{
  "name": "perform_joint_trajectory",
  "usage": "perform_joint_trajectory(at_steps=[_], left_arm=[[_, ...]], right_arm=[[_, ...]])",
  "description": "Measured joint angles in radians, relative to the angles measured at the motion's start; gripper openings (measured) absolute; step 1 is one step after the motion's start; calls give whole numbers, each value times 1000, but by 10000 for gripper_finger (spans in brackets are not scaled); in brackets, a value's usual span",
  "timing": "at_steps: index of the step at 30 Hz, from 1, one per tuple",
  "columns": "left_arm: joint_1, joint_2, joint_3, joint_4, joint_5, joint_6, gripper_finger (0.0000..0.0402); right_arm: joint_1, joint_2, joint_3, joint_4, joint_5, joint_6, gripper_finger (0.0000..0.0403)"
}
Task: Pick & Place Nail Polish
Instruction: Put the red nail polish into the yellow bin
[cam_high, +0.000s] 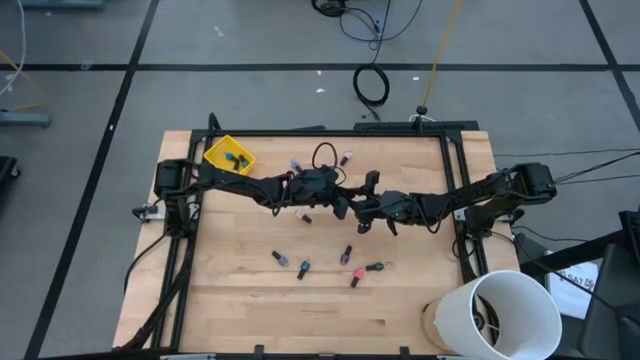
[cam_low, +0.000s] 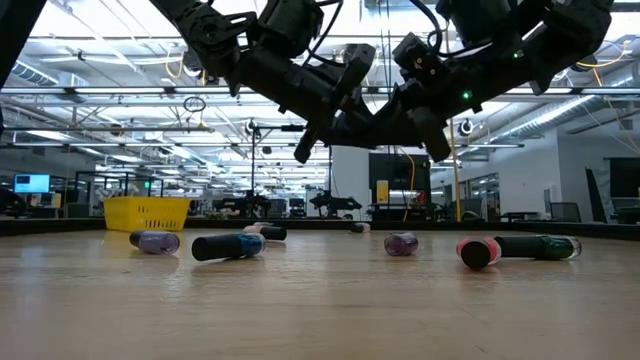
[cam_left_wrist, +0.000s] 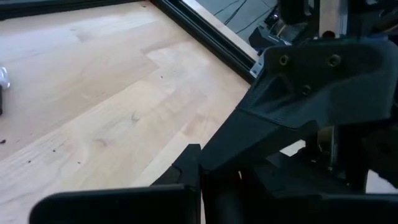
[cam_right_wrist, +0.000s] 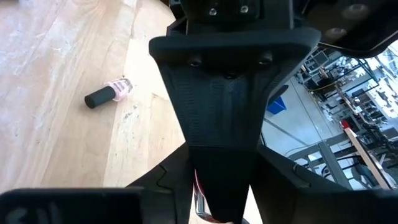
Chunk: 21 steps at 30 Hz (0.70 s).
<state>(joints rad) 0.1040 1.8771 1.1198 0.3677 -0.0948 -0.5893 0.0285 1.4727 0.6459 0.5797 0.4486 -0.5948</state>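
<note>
Dark arms meet above the middle of the high view, over the wood table (cam_high: 240, 310). The left gripper (cam_high: 348, 192) and the right gripper (cam_high: 368, 212) sit tip to tip, raised off the boards in the low view. In the right wrist view a small red-and-silver thing shows between the crossed fingers, likely a bottle (cam_right_wrist: 203, 205), but which gripper holds it I cannot tell. The right claw is partly open; whether the left claw is open or closed I cannot tell.

Five bottles (cam_high: 302, 268) lie scattered below centre of the high view, all on their sides. A pink bottle (cam_right_wrist: 109, 94) lies just left of the grippers, and two more lie above centre. The yellow bin (cam_high: 229, 156) sits at the table's upper left with bottles inside. A white bucket (cam_high: 495, 315) stands at lower right.
</note>
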Motion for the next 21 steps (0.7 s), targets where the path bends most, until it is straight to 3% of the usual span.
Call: perform_joint_trajectory(at_steps=[11, 17, 21], left_arm=[[11, -7, -2, -15, 15, 96, 53], [38, -66, -2, -53, 23, 139, 53], [41, -108, -2, -73, 23, 175, 53]], right_arm=[[17, -5, 0, 0, -1, 63, 214], [50, -49, 0, -10, 127, 56, 246], [54, -100, 0, -67, 131, 90, 251]])
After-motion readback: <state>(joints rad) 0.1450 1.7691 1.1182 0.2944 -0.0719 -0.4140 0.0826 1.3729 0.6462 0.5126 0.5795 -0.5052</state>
